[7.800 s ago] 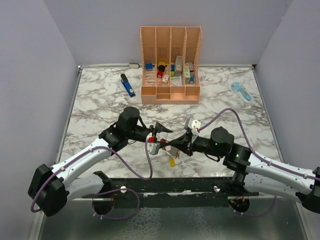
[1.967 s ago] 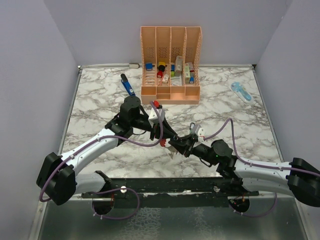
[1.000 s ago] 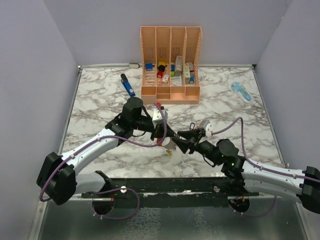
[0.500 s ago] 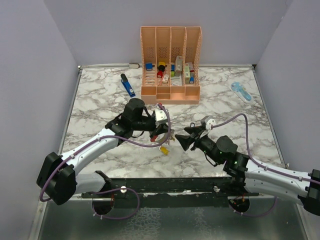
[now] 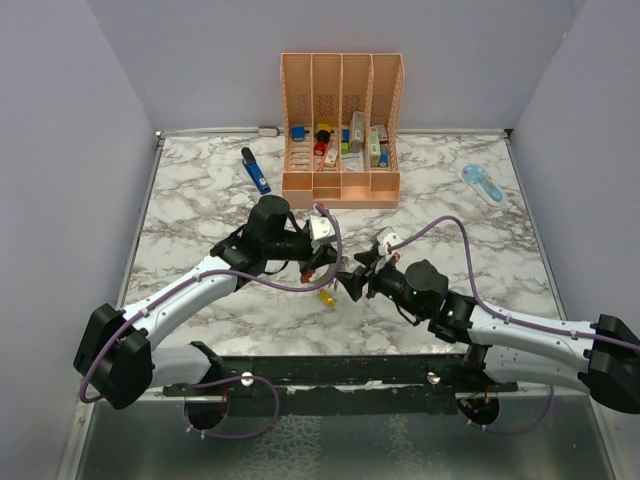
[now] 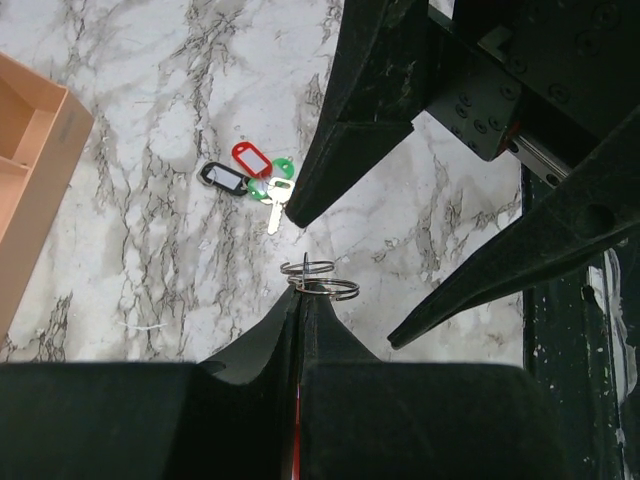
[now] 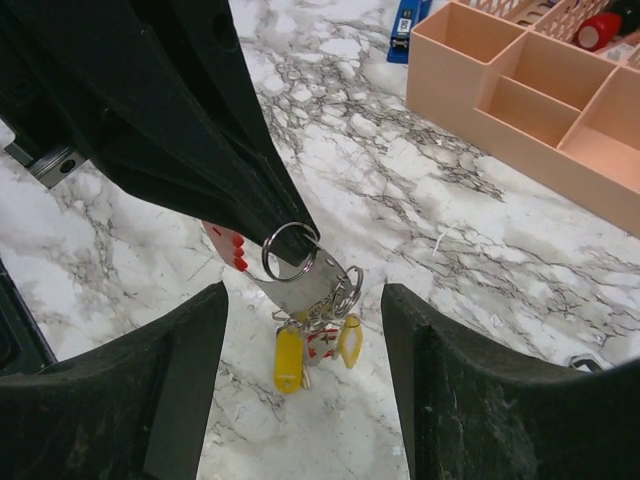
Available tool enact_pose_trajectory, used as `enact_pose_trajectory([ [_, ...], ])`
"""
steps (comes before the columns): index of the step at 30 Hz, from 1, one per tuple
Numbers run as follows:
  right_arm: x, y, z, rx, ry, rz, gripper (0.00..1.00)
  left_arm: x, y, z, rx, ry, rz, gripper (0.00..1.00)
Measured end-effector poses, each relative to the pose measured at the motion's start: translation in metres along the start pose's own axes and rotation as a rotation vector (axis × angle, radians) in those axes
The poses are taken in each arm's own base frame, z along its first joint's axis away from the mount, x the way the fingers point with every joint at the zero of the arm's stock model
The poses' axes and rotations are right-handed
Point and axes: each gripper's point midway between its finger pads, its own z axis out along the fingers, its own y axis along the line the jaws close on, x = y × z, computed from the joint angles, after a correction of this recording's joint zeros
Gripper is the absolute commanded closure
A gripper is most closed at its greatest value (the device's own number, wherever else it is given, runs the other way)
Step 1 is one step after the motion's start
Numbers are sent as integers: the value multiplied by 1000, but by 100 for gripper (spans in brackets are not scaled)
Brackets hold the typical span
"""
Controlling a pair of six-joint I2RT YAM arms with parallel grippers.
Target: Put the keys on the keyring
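Note:
My left gripper (image 5: 318, 264) is shut on the keyring (image 7: 312, 286), a flat grey piece with red marks and a wire split ring (image 7: 290, 250) at its top. Keys with yellow tags (image 7: 288, 360) hang below it, well above the marble; from above they show as a yellow spot (image 5: 326, 297). My right gripper (image 7: 305, 390) faces this bunch with its fingers (image 7: 190, 400) wide apart on either side, touching nothing. In the left wrist view my shut fingertips (image 6: 305, 292) pinch wire rings (image 6: 320, 282). Another bunch of keys (image 6: 248, 176) with black, red and green tags lies on the table.
A peach desk organizer (image 5: 342, 185) with several small items stands at the back centre. A blue pen-like tool (image 5: 256, 172) lies left of it. A pale blue oblong gadget (image 5: 482, 184) lies at the back right. The table's near edge runs just behind both arms.
My right gripper has opened wider, backed off to the right, then come in again toward the hanging keys. The left gripper has closed and shifted slightly right.

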Motion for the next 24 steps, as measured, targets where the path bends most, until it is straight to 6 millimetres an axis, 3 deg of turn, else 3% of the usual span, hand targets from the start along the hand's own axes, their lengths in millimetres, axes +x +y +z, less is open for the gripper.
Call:
enact_pose_trajectory([
  [24, -28, -32, -16, 171, -91, 21, 38, 6, -12, -2, 51, 20, -29, 100],
])
